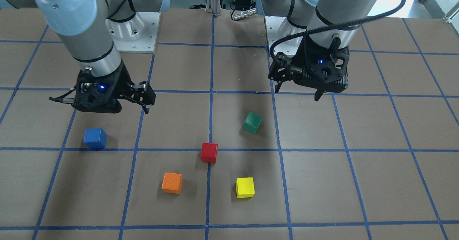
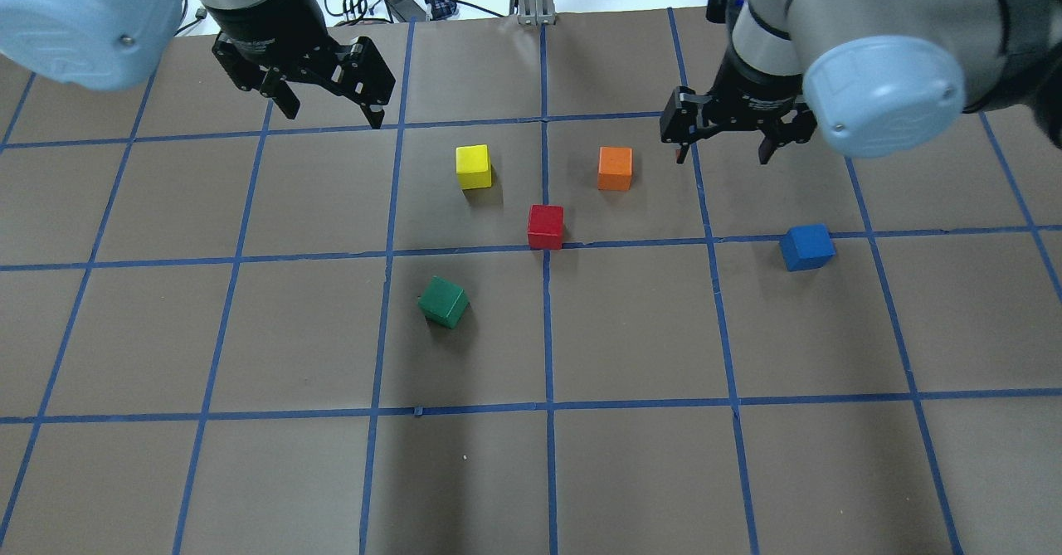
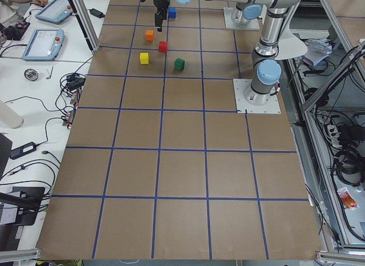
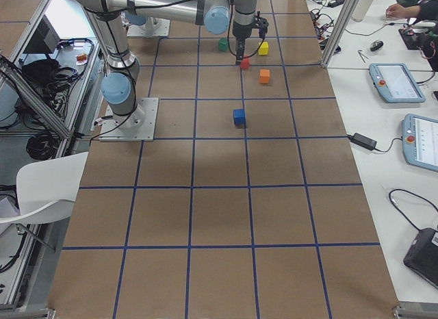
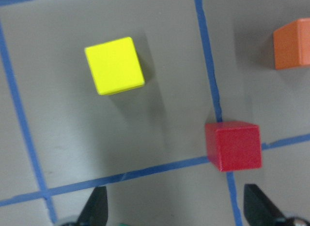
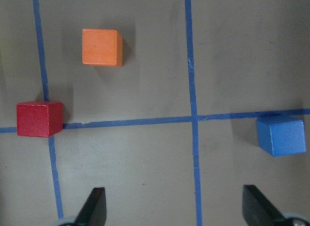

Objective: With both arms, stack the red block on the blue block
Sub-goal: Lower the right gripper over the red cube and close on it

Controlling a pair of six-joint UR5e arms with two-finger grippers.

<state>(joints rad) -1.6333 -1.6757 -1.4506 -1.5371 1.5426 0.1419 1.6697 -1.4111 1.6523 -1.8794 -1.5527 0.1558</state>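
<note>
The red block (image 1: 209,152) sits on a blue tape crossing near the table's middle (image 2: 545,226). The blue block (image 1: 95,138) stands alone on the robot's right side (image 2: 806,246). My left gripper (image 2: 332,115) is open and empty, held above the table short of the yellow cube. Its wrist view shows the red block (image 5: 233,146) just ahead of one fingertip (image 5: 259,206). My right gripper (image 2: 722,157) is open and empty, hovering between the orange cube and the blue block. Its wrist view shows the red block (image 6: 39,119) at left and the blue block (image 6: 281,135) at right.
A yellow cube (image 2: 473,166), an orange cube (image 2: 615,167) and a green cube (image 2: 443,301) stand around the red block, all apart from it. The brown table (image 2: 249,472) carries a blue tape grid. The arm bases (image 1: 132,35) stand at the robot's side.
</note>
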